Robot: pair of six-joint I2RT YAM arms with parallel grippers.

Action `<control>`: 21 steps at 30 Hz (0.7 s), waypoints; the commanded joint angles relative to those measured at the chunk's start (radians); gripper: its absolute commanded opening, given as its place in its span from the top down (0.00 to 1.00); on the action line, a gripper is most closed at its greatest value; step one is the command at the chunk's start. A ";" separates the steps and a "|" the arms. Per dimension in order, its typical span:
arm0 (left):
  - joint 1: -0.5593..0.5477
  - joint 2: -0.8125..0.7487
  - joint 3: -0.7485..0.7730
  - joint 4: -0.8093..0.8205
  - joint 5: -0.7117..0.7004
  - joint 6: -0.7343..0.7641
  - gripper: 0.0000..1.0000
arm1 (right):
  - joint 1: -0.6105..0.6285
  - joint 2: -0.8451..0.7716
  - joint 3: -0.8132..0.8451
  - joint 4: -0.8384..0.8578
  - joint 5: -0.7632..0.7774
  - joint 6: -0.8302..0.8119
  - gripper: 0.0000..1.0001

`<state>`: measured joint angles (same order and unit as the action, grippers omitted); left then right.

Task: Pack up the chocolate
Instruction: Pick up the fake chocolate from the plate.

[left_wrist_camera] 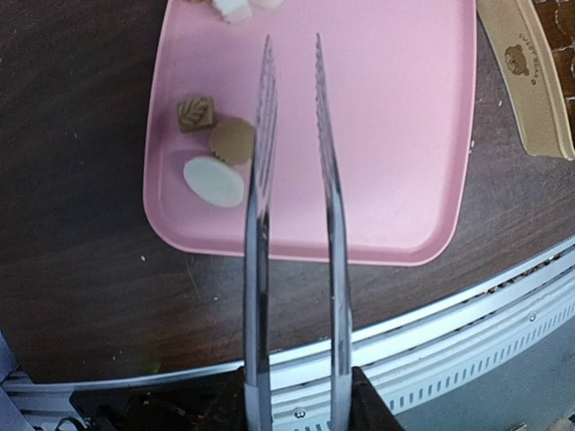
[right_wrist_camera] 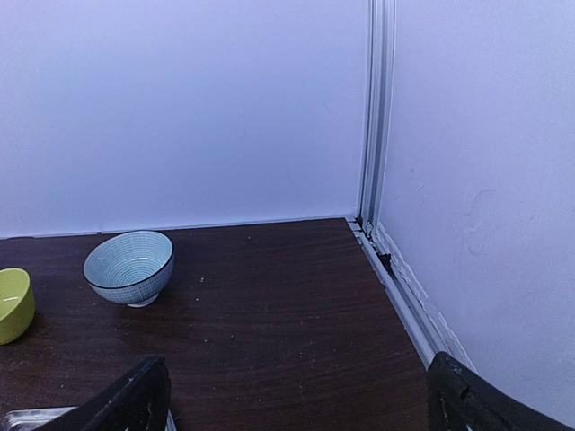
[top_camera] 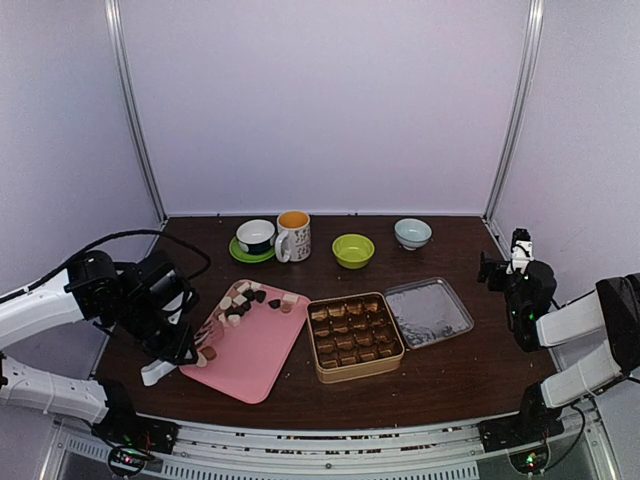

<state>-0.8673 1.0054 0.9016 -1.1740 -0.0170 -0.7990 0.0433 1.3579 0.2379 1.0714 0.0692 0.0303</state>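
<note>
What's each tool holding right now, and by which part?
Left tool holds the metal tongs by the middle of their arms; the tong tips are apart, gripping nothing. Right tool is open and empty.

Table (top_camera: 450, 370) dark wood grain, matt; tray (left_wrist_camera: 377, 135) pink plastic, smooth, faint sheen; tongs (left_wrist_camera: 334, 233) polished metal, mirror-bright, serrated edges; tin (top_camera: 360, 375) gold-toned metal, satin; lid (top_camera: 428, 312) silvery metal, dull shine; bowl (right_wrist_camera: 129, 267) glazed ceramic, glossy; chocolate (left_wrist_camera: 214, 181) matt, white piece smooth, brown one embossed; walls (right_wrist_camera: 180, 108) matt white.
</note>
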 commanded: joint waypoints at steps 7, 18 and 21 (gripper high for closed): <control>0.005 0.028 0.058 -0.154 0.032 0.031 0.65 | -0.006 0.001 0.010 0.022 -0.001 0.002 0.00; 0.005 0.002 0.017 -0.155 0.091 0.023 0.66 | -0.006 0.001 0.010 0.022 -0.002 0.002 0.00; 0.005 -0.002 0.001 -0.153 0.104 0.016 0.66 | -0.006 0.002 0.010 0.022 -0.002 0.002 0.00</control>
<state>-0.8673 1.0180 0.9203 -1.3193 0.0521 -0.7803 0.0433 1.3579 0.2379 1.0714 0.0692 0.0307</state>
